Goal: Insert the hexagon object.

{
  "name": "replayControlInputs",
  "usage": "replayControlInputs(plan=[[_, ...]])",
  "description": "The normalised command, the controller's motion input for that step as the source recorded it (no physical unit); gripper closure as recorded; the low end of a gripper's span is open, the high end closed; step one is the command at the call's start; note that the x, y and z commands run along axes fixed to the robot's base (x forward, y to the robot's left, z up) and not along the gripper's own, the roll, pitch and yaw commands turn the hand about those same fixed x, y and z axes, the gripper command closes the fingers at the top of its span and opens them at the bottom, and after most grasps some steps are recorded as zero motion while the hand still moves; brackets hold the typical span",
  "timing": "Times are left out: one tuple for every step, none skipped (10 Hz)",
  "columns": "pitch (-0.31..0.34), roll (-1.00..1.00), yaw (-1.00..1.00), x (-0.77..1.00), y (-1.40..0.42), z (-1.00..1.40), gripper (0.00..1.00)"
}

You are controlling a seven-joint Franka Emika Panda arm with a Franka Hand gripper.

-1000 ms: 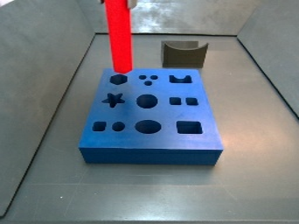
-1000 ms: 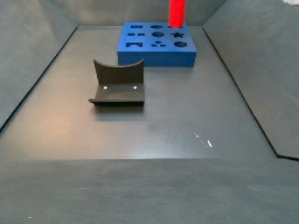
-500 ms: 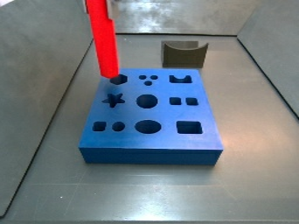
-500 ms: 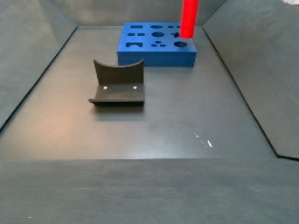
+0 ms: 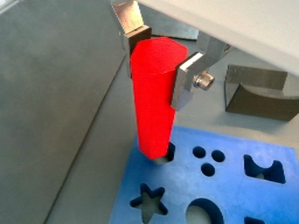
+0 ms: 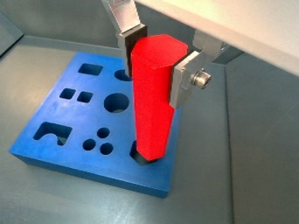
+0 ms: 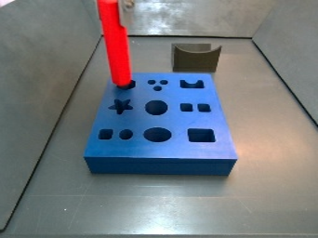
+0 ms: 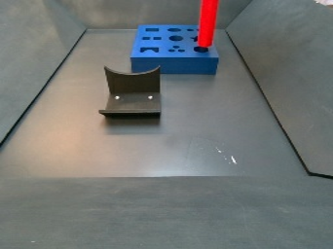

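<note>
- My claw (image 5: 158,54) grips the long glossy red hexagon object (image 5: 156,101) upright.
- Below it, the rod's tip meets the blue holed block's (image 6: 82,122) hexagonal hole (image 6: 138,157); I judge pressing down remains.

This is a robot test cell in a lab, not a home or shop. The worktop (image 8: 169,146) is a bare grey sheet closed in by plain sloping walls (image 8: 39,68). On it sit only purpose-made test pieces: a blue block (image 7: 162,125) cut with shaped holes and a dark grey curved block (image 8: 131,92). Above the blue block, the end effector (image 6: 158,54) grips a red hexagon object (image 6: 156,101) upright between silver plates.
</note>
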Motion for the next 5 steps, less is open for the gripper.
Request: replayControlInputs(plan=[[0.0,0.0,0.0,0.17,0.0,-0.23,1.0],[0.0,0.0,0.0,0.0,0.03,-0.22,1.0],[0.0,0.01,0.0,0.0,0.08,-0.21,1.0],[0.0,0.02,0.0,0.0,0.08,-0.22,1.0],[0.0,0.01,0.0,0.0,0.08,-0.26,1.0]])
